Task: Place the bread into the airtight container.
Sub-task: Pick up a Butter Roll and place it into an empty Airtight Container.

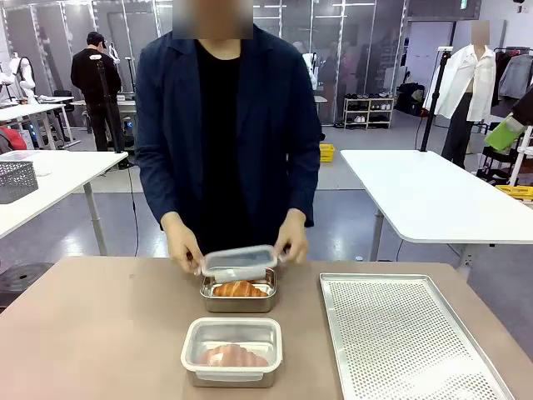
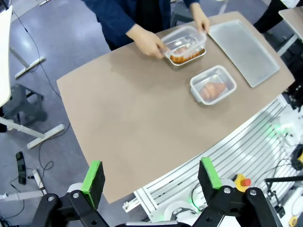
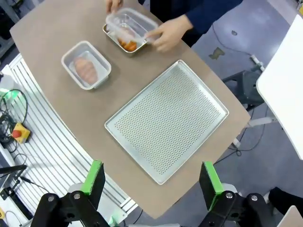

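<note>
You've got the brown table (image 1: 100,333) with the perforated tray (image 1: 408,342) on its right side. Near container (image 1: 231,352) is lidded, bread (image 1: 231,357) inside. Far container (image 1: 239,297) holds a croissant (image 1: 239,289); the person's hands (image 1: 181,243) hold its clear lid (image 1: 240,262) tilted over it. Left gripper (image 2: 151,182) and right gripper (image 3: 152,182) hang high above the table, jaws spread wide, holding nothing.
</note>
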Controlling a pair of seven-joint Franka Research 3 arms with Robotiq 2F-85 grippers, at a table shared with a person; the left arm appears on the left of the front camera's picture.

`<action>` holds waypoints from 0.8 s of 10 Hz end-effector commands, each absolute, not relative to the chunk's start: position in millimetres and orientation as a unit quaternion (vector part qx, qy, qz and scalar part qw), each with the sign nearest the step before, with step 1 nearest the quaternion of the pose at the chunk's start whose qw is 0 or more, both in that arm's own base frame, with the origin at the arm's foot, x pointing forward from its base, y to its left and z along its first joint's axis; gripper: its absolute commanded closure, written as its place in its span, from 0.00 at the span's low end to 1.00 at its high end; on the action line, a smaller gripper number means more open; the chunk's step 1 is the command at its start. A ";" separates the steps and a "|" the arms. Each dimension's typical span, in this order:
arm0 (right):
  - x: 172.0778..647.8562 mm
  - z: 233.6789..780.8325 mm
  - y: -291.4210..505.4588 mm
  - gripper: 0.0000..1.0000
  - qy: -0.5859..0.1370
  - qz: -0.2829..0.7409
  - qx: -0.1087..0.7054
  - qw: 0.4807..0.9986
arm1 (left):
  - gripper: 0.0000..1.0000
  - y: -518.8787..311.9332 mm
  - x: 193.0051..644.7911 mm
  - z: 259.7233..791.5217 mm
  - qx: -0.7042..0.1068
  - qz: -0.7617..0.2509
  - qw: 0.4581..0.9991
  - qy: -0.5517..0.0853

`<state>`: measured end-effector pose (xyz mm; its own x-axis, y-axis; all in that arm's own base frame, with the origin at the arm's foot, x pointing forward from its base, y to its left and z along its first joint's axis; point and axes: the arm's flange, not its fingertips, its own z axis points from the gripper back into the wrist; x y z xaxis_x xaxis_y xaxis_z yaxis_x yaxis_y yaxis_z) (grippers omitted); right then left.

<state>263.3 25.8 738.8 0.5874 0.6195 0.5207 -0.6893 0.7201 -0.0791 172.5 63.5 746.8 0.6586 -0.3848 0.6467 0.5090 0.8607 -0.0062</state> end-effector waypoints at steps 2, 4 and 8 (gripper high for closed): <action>265.5 742.6 26.3 0.00 -0.267 0.365 0.062 0.890 | 0.00 61.8 173.8 748.5 -0.094 -0.250 0.903 -0.337; 265.5 742.6 26.3 0.00 -0.267 0.365 0.062 0.890 | 0.00 61.8 173.8 748.5 -0.094 -0.250 0.903 -0.337; 265.5 742.6 26.3 0.00 -0.267 0.365 0.062 0.890 | 0.00 61.8 173.8 748.5 -0.094 -0.250 0.903 -0.337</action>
